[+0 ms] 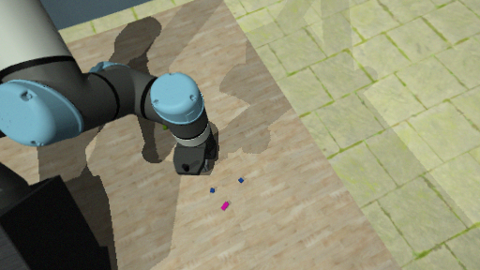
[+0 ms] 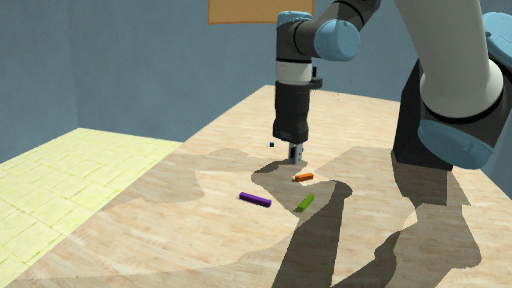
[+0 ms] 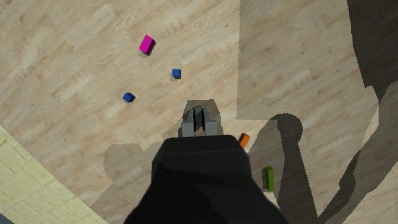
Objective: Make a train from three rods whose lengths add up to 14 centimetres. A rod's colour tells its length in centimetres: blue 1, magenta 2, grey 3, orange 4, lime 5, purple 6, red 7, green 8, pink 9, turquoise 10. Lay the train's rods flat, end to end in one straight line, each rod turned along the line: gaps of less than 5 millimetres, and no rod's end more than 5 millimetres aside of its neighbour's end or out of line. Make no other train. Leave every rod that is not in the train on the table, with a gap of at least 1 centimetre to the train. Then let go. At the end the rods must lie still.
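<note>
My gripper (image 2: 295,161) (image 3: 198,115) points down low over the table, its fingers nearly together on a dark grey piece, seemingly the grey rod (image 3: 199,120), mostly hidden by the fingers. An orange rod (image 2: 304,177) (image 3: 244,140) lies close by, with a lime rod (image 2: 306,202) (image 3: 270,178) (image 1: 165,127) beyond it. A purple rod (image 2: 255,199) lies apart and is hidden in the wrist view. Two small blue rods, one (image 1: 212,190) (image 3: 176,73) and another (image 1: 241,180) (image 3: 129,97), and a magenta rod (image 1: 225,205) (image 3: 147,44) lie on the gripper's other side.
The wooden table (image 1: 291,211) (image 2: 150,240) ends at a long edge beside the pale tiled floor (image 1: 398,141). The dark robot base (image 2: 420,125) stands at the other side. Arm shadows cross the lime rod's surroundings.
</note>
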You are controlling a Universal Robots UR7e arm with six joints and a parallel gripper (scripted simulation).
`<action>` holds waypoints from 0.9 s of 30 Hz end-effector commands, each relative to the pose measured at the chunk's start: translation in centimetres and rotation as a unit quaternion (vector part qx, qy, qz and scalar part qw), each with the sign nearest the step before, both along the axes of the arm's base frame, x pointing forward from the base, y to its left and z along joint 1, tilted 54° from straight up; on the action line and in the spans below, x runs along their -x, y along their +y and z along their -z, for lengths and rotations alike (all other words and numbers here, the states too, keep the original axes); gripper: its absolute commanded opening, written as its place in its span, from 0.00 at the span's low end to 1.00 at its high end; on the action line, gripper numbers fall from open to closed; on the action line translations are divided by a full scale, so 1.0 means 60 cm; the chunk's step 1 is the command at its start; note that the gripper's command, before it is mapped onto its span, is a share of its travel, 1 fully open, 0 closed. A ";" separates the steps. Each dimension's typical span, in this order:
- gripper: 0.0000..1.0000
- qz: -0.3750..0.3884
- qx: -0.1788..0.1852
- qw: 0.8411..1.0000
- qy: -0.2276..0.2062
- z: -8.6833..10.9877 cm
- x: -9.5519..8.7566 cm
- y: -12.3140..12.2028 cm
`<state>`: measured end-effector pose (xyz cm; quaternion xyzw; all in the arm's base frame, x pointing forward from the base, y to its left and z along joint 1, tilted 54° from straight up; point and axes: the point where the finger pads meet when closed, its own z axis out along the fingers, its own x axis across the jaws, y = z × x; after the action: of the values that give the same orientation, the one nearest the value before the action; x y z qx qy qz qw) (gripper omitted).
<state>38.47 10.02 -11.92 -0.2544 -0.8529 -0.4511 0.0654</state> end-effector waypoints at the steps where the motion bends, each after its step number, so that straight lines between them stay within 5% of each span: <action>1: 0.24 0.000 0.000 1.000 0.000 0.000 -0.001 -0.001; 8: 0.24 0.000 0.000 1.000 0.000 0.000 -0.001 -0.001; 18: 0.48 0.000 0.000 1.000 0.000 0.000 -0.001 -0.001; 27: 0.54 0.000 0.000 1.000 0.000 0.000 -0.001 -0.001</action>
<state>38.47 10.02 -11.92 -0.2544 -0.8529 -0.4511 0.0654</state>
